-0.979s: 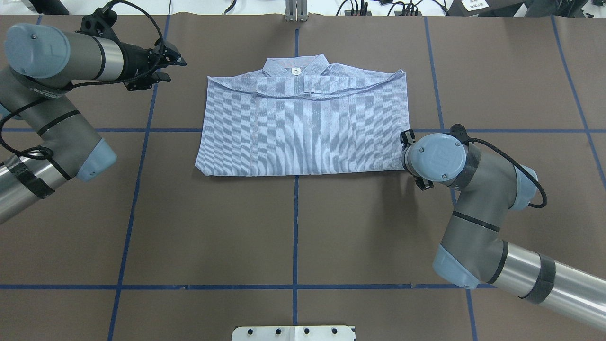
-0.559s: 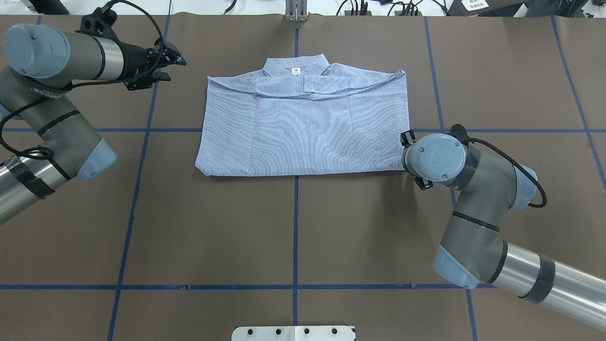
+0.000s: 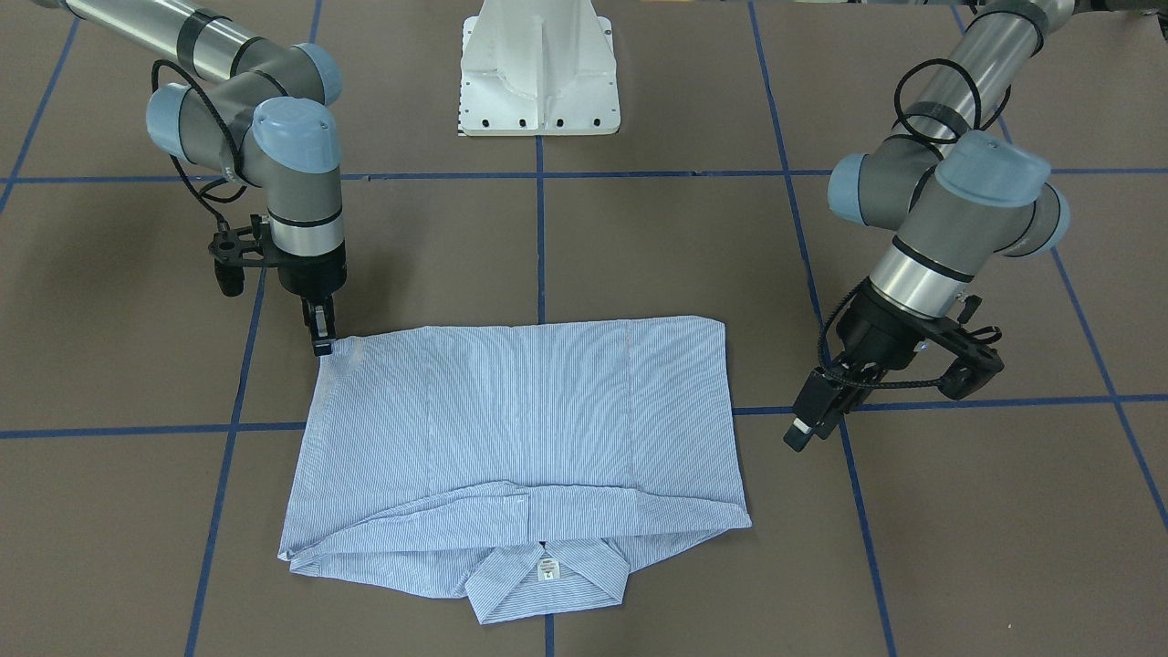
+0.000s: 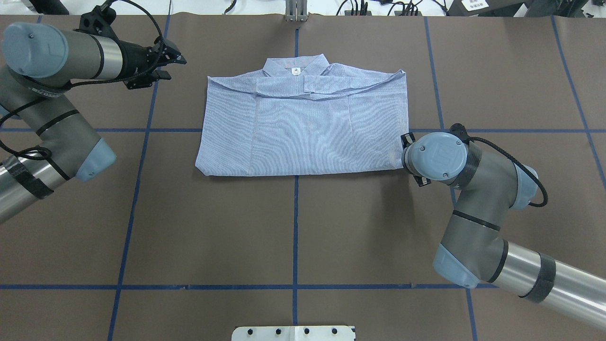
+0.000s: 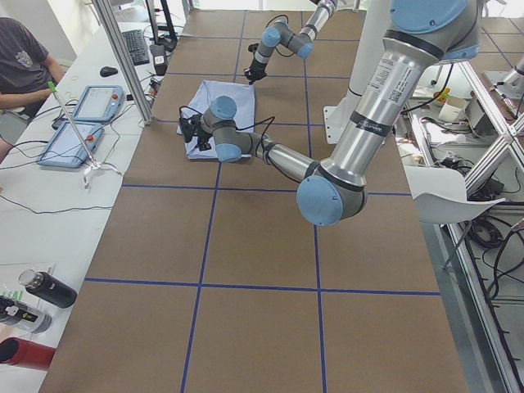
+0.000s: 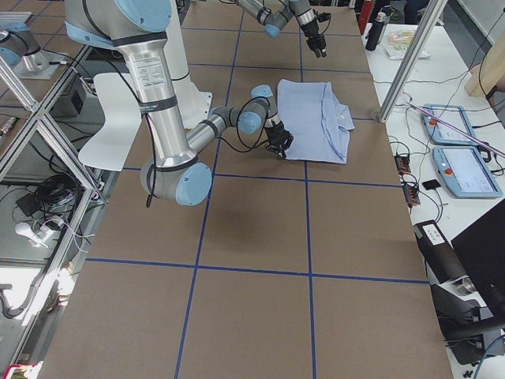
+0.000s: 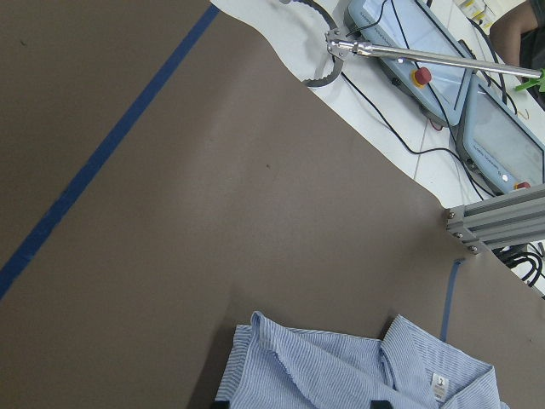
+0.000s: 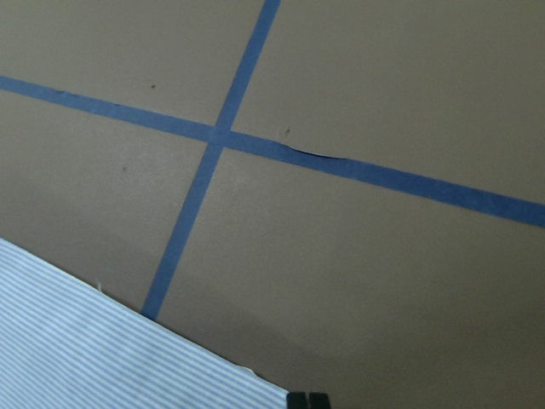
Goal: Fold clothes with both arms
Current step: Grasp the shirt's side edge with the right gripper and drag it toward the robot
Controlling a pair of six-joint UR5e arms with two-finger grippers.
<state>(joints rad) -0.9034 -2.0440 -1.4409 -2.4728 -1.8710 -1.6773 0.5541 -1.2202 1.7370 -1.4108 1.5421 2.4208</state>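
Nearest the robot, a white metal base plate [image 4: 293,333] sits at the edge of the brown table [image 4: 213,227], which thin blue tape lines [image 4: 295,227] mark into squares. The right silver-grey tubular arm with light blue joint caps [image 4: 478,189] bends in from the near right and points its wrist straight down. Its black two-finger right gripper [image 3: 321,342] stands upright with its tip at the near right corner of the shirt. In the right wrist view its fingertips [image 8: 306,400] are pressed together at the cloth's edge. Whether any cloth is caught between them cannot be told.

The light blue and white finely striped button-up shirt [image 4: 303,132] lies flat at the middle of the table, folded into a wide rectangle. Its collar [image 4: 296,64] and small white neck label [image 4: 296,71] are on the far side.

Farther off, the left silver-grey tubular arm [image 4: 57,94] reaches in from the far left. Its black left gripper [image 3: 808,422] is tilted, fingers spread, and it is apart from the shirt's far left corner and holds nothing.

Past the far table edge stand an aluminium post [image 4: 296,12] and grey-blue tablets with red buttons [image 7: 502,136].
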